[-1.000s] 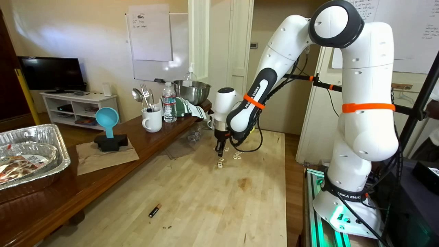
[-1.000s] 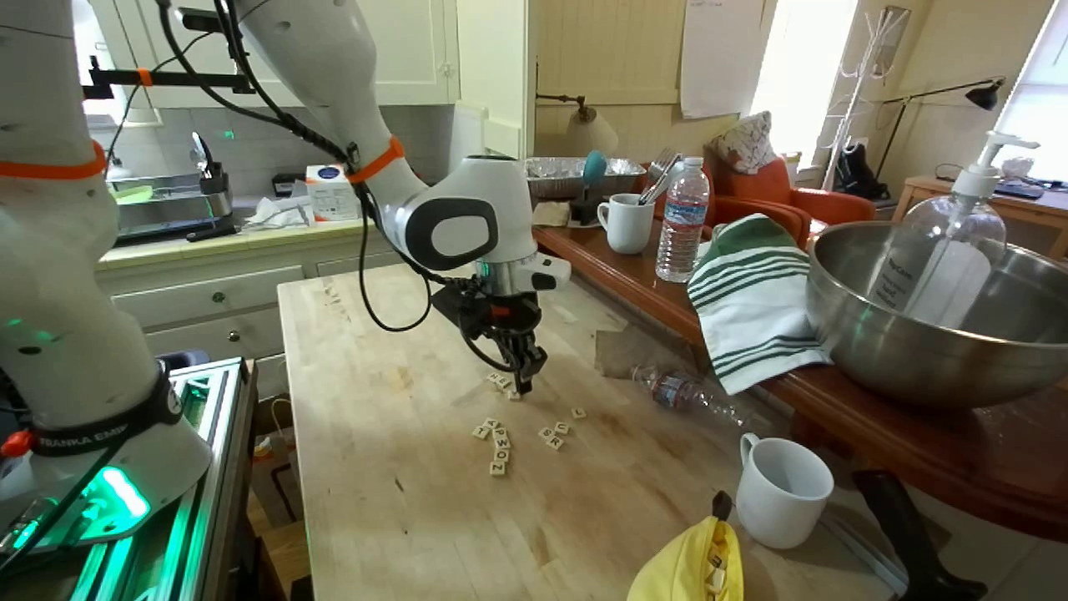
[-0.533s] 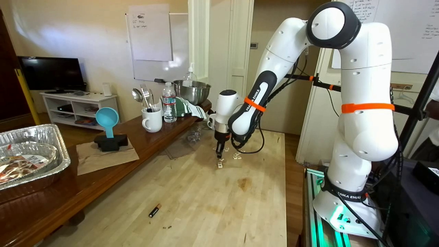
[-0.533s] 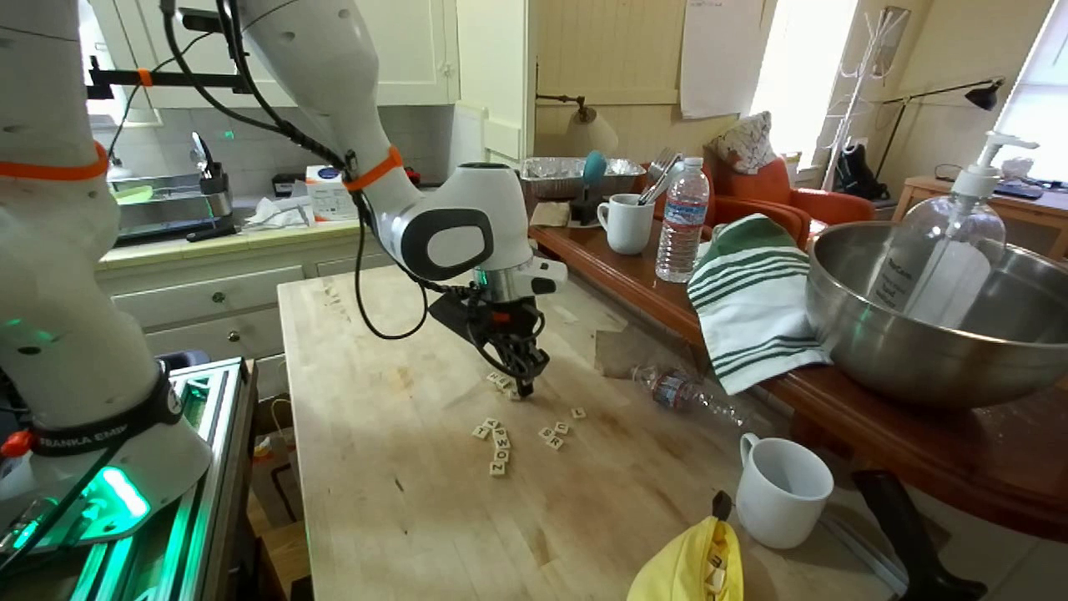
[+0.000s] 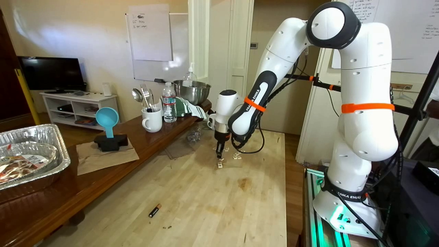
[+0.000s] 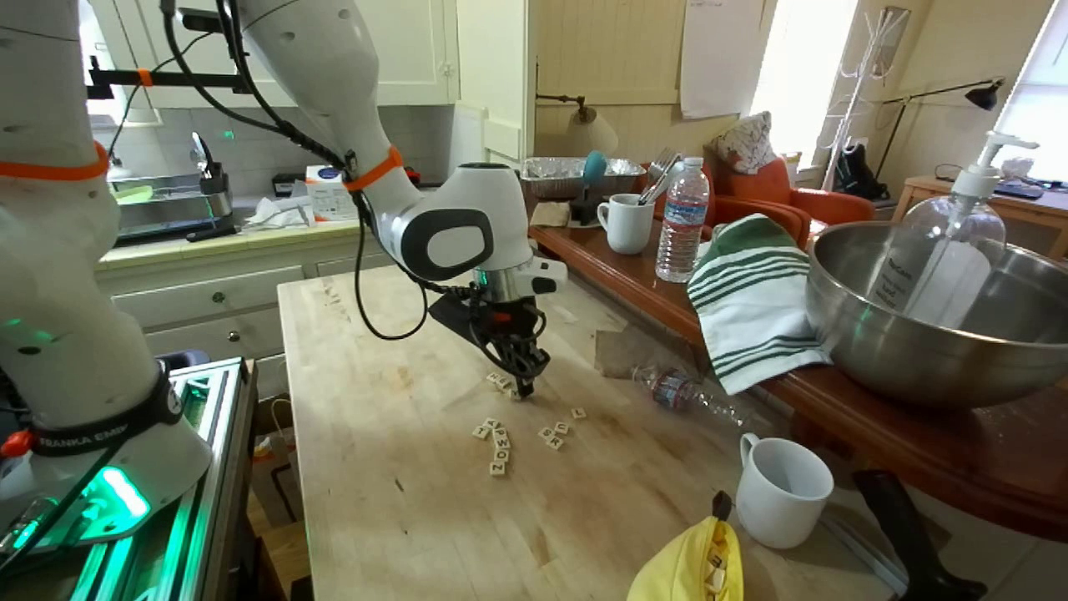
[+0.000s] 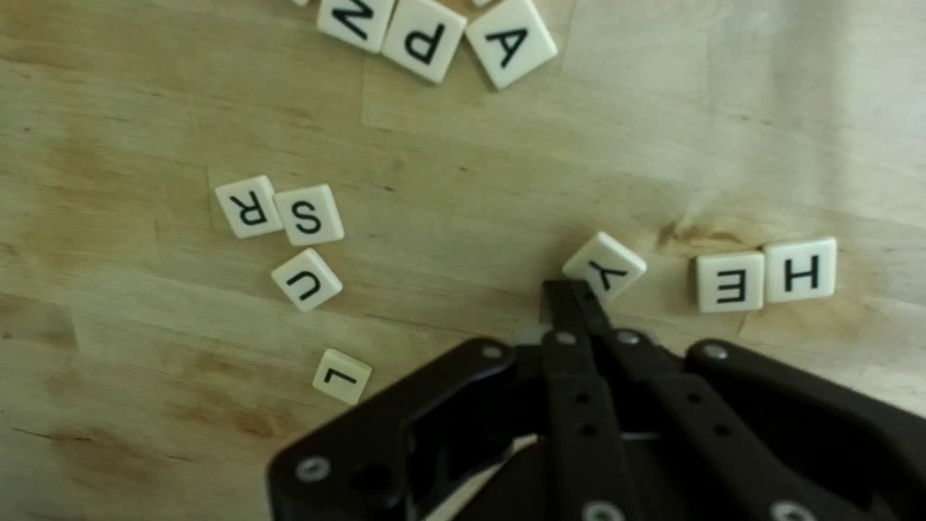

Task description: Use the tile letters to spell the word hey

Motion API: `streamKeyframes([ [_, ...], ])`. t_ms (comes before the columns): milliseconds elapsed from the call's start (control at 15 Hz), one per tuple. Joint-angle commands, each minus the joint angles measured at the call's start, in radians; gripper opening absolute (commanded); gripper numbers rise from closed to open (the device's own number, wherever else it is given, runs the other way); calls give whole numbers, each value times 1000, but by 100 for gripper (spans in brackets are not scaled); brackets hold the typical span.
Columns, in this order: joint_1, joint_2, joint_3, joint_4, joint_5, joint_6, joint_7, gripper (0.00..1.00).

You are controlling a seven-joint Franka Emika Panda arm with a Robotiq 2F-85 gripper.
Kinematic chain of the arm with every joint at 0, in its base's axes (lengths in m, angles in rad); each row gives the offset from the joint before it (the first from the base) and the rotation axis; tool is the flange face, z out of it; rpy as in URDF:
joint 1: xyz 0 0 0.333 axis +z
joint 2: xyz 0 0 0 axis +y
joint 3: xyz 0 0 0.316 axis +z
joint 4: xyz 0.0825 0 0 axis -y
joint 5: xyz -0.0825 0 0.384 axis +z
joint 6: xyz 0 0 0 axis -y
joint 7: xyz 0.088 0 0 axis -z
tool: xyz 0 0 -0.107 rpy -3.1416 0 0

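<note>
The tile letters are small cream tiles with black letters on the wooden table. In the wrist view the H tile (image 7: 800, 270) and the E tile (image 7: 731, 282) lie side by side, touching. The Y tile (image 7: 606, 265) lies turned at an angle, apart from the E tile, with a gap between them. My gripper (image 7: 569, 286) is shut with its fingertips together beside the Y tile, hiding one corner of it; I cannot tell if they touch. Nothing shows between the fingers. In both exterior views the gripper (image 5: 219, 156) (image 6: 524, 391) is low over the table by this group.
The R (image 7: 249, 207), S (image 7: 309, 215), U (image 7: 307, 280), L (image 7: 342, 376), P (image 7: 425, 40) and A (image 7: 512, 43) tiles lie around. A battery (image 5: 154, 210), lying bottle (image 6: 684, 392), white mug (image 6: 784, 492) and yellow pouch (image 6: 692, 563) are on the table.
Over the first half second my gripper has come down slightly towards the table and the wrist has shifted a little. Since then the arm has stayed still. The tiles show no clear movement.
</note>
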Motion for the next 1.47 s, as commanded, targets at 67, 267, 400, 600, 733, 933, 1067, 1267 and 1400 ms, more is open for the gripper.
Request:
streamKeyframes([
  [67,-2,5,-6,-3,-6,7,72,0],
  [267,0,3,-8,0,13,-12,128,0],
  [400,1,4,-8,2,25,-22,164,0],
  [600,-1,-1,-4,2,44,-28,201,0],
  [733,-1,-7,-4,-1,55,-29,215,0],
  [933,-1,-14,-3,-3,65,-37,223,0],
  [1067,3,-12,-7,-3,63,-43,235,0],
  [1267,2,-16,-4,-4,69,-55,247,0],
  [1400,3,-20,-6,-5,72,-61,262,0],
])
